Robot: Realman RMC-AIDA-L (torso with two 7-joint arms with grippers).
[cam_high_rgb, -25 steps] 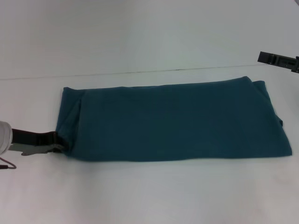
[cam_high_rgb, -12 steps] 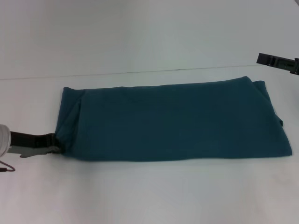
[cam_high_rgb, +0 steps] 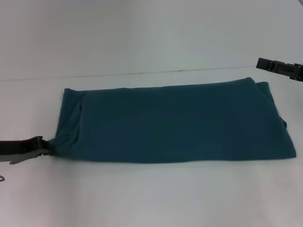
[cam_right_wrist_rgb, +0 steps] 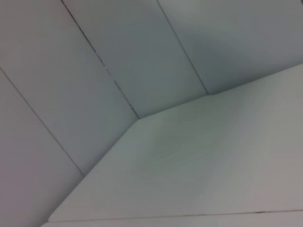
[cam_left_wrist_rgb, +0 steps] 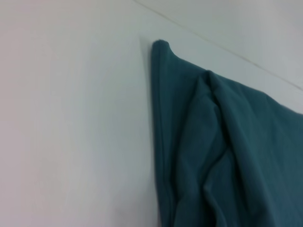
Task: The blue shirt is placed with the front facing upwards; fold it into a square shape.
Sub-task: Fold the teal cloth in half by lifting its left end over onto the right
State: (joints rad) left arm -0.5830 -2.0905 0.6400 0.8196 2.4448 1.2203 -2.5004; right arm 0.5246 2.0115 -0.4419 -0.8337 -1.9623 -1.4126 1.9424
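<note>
Blue shirt [cam_high_rgb: 175, 123]: folded into a long band across the centre of the white surface [cam_high_rgb: 151, 198]. Left gripper [cam_high_rgb: 47, 146]: lower left, jaws clamped on its corner. Right gripper [cam_high_rgb: 279, 67]: upper right, raised; jaw state indeterminate.

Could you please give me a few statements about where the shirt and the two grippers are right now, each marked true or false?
1. The blue shirt lies folded into a long band across the table. True.
2. The left gripper is at the shirt's near left corner. True.
3. The right gripper is pressing down on the shirt's right end. False: it hangs above and behind that end, apart from the cloth.
4. The shirt's chest lettering shows on top. False: only plain blue cloth shows.
5. The left end of the shirt is bunched into folds. True, as seen in the left wrist view.
</note>
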